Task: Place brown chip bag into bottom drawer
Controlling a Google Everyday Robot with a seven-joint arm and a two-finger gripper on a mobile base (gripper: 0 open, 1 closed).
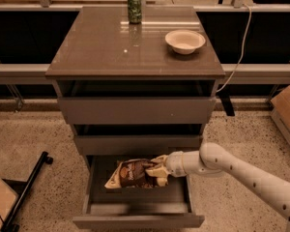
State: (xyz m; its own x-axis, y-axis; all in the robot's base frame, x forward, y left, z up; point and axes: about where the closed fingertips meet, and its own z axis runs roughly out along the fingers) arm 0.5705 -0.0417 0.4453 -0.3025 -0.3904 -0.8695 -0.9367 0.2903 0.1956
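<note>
The gripper (pixel 159 170) reaches in from the right over the pulled-out bottom drawer (pixel 137 221), its fingers clamped on the right end of the brown chip bag (pixel 133 174). The bag lies lengthwise within the drawer's opening, its left end dipping lower. On the cabinet top (pixel 101 52) stand a green can (pixel 134 7) and a cream bowl (pixel 185 41), well apart.

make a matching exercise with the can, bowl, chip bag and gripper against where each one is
Things:
1 green can
2 cream bowl
3 brown chip bag
4 gripper

Places:
A over the open bottom drawer
B back edge of the cabinet top
C clamped on the bag's right end
D right side of the cabinet top

Pairs: 1-B, 2-D, 3-A, 4-C
</note>
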